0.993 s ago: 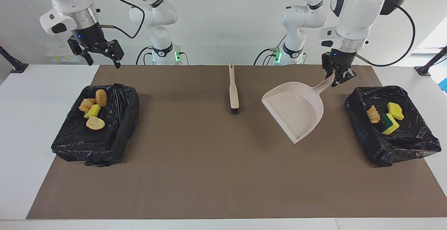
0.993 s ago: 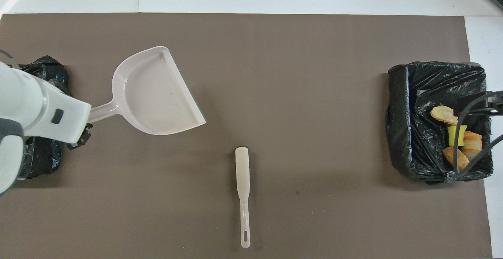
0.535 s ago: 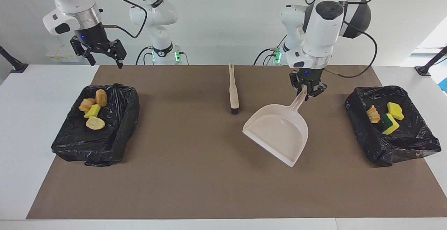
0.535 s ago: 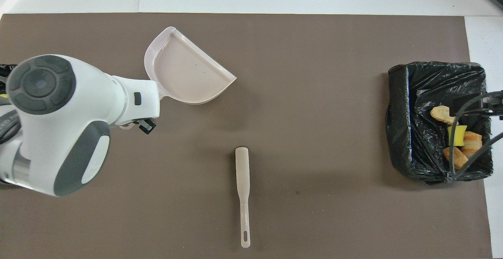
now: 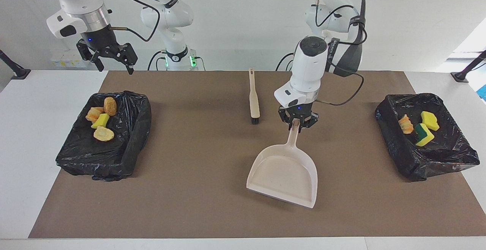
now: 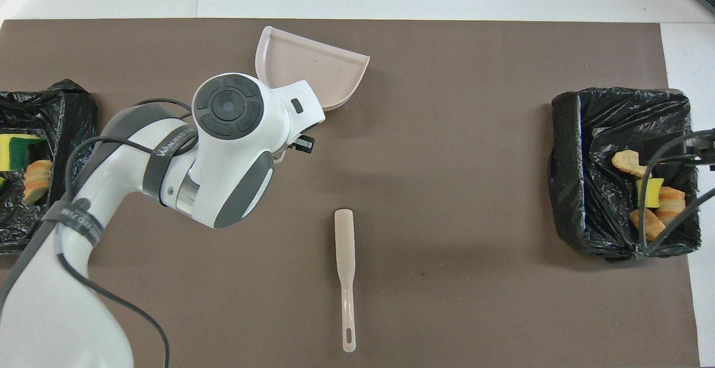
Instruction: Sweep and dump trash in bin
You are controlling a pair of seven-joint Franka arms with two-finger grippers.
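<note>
The trash lies in two black-lined bins. Four pieces (image 5: 100, 121), one yellow sponge piece among tan and brown chunks, sit in the bin (image 5: 125, 140) at the right arm's end of the table. An orange-striped chunk (image 5: 406, 124) and two yellow-green sponge pieces (image 5: 426, 128) sit in the bin (image 5: 436, 159) at the left arm's end. No common heading can be read for these scraps.

The brush (image 5: 253, 96) lies on the brown mat (image 5: 190, 189) between the two bins, long axis running toward and away from the robots, bristle end pointing away from them.

The beige dustpan (image 5: 283, 176) is beside the brush, toward the left arm's end. Its handle points toward the robots and its open mouth away from them. The left gripper (image 5: 298, 123) is clamped on the handle tip.

A second ago the dustpan hung close to the left arm's bin with its handle slanting toward that bin. It is now beside the brush with its long axis parallel to the brush's.

The right gripper (image 5: 114, 58) waits high above the right arm's bin, fingers spread, holding nothing.
</note>
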